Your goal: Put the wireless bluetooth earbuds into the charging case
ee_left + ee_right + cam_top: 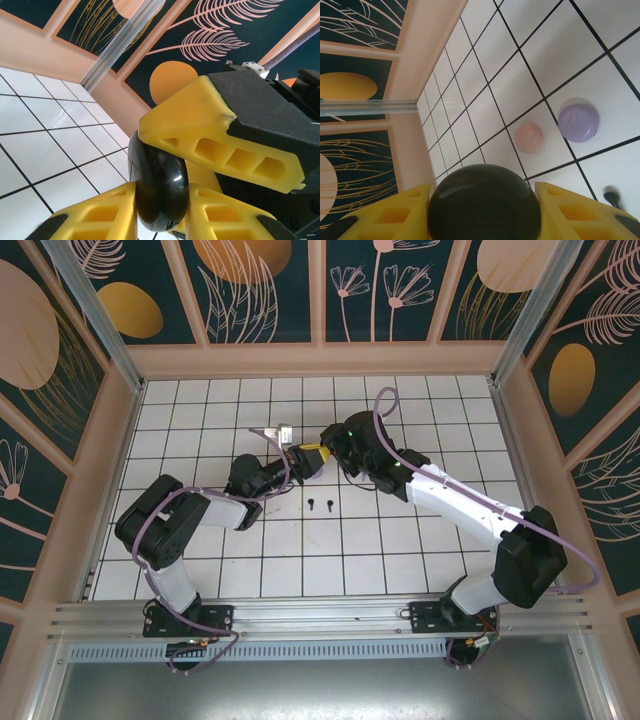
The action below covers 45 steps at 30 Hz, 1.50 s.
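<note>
Wireless bluetooth earbuds point(312, 505), two black ones, lie near the table's point(400, 560) middle, while left gripper point(159, 215) and right gripper point(485, 220) both clench the black charging case point(484, 200), which opposing pulls could wrench free and drop.

Cams: overhead plus my two wrists.
Overhead looks down from behind; both wrist cams share the black case point(159, 185), close-up.

Glossy black case point(484, 205) between yellow fingers point(395, 215) of right claw point(482, 192). Ahead of claw: pale pink case point(529, 137), lilac case point(578, 122). Right of claw: black earbud point(612, 197). Tiles point(545, 50) white, grid lines black. Walls point(395, 65) dark teal, peach leaf pattern, orange discs. Cable point(385, 405) purple.
</note>
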Each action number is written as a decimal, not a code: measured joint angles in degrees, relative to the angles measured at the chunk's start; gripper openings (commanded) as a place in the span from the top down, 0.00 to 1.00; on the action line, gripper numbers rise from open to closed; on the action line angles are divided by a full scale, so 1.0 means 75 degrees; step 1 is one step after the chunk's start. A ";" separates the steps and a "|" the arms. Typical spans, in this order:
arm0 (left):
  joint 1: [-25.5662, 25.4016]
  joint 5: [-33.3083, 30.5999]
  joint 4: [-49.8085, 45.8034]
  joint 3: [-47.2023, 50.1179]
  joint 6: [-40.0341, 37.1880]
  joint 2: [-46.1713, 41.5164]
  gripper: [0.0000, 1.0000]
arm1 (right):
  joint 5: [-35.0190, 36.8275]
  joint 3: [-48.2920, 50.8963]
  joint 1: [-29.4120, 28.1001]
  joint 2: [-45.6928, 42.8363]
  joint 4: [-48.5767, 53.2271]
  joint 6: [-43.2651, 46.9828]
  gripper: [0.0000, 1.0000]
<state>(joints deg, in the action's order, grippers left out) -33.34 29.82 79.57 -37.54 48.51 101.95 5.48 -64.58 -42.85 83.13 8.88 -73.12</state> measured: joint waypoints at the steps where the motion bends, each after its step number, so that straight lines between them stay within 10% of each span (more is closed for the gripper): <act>1: 0.0000 -0.0017 0.0009 0.0000 0.0000 0.0003 0.72 | 0.0015 0.0000 -0.0003 0.0003 -0.0006 -0.0023 0.66; 23: 0.0000 -0.0096 0.0484 -0.0055 0.0297 0.0230 0.66 | 0.0152 0.0000 -0.0105 0.0009 -0.0102 -0.0134 0.66; 35: 0.0000 -0.0125 0.0682 -0.0055 0.0289 0.0321 1.00 | 0.0242 0.0000 -0.0102 0.0009 -0.0128 -0.0187 0.65; 45: -0.0009 -0.0099 0.0790 -0.0055 0.0411 0.0344 1.00 | 0.0146 0.0000 -0.0050 -0.0035 -0.0137 -0.0181 0.20</act>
<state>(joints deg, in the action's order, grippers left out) -33.41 29.08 85.49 -37.95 51.59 104.53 6.57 -64.58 -43.22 82.87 7.86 -74.48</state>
